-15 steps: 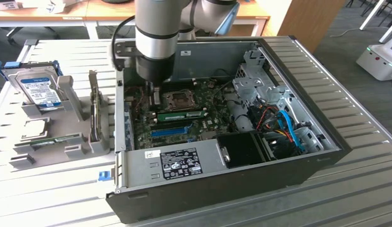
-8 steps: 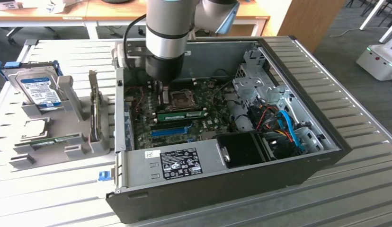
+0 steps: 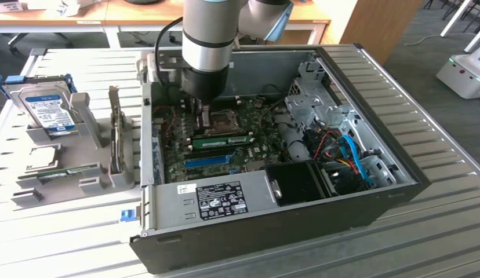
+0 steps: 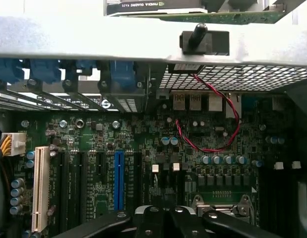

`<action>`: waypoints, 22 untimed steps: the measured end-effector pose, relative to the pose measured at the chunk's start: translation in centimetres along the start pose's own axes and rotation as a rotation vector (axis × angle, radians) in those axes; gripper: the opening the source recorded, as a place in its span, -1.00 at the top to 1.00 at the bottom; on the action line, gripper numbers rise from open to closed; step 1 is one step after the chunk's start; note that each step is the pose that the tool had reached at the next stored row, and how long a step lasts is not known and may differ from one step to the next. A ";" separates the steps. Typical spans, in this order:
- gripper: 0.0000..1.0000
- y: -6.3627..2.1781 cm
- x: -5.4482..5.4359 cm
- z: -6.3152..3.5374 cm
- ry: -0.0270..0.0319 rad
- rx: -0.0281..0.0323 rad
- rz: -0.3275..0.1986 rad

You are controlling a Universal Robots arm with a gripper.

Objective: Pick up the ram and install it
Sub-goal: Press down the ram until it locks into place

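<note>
One ram, a long green stick, lies in the grey holder tray at the exterior view's left, outside the case. A similar green stick sits on the motherboard between the CPU socket and the long blue slot. My gripper hangs inside the open computer case, over the board beside the CPU socket. In the wrist view its black fingers are shut together with nothing between them, above the board near the blue slot.
The silver hard drive with a blue-and-white label stands in the tray beside an upright card. Case walls, the drive cage, blue and red cables and the black fan shroud crowd the case interior.
</note>
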State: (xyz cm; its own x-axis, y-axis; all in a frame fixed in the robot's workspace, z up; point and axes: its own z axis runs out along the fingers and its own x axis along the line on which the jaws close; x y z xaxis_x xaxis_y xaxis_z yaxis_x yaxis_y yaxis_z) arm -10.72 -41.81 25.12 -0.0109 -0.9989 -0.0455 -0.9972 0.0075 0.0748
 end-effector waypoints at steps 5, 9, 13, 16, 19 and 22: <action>0.79 0.00 0.0 0.00 0.0003 0.0275 -0.006; 0.79 0.00 0.0 0.01 0.0002 0.0404 -0.009; 0.79 0.01 0.0 0.00 0.0006 0.0402 -0.009; 0.79 0.00 0.0 0.07 0.0003 0.0404 -0.009; 0.79 -0.02 0.0 0.27 0.0004 0.0403 -0.009; 0.79 -0.04 0.0 0.29 0.0005 0.0402 -0.009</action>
State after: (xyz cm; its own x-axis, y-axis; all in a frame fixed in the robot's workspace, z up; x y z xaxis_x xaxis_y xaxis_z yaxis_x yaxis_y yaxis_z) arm -10.69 -41.81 24.83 -0.0022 -0.9990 -0.0455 -0.9994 0.0007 0.0342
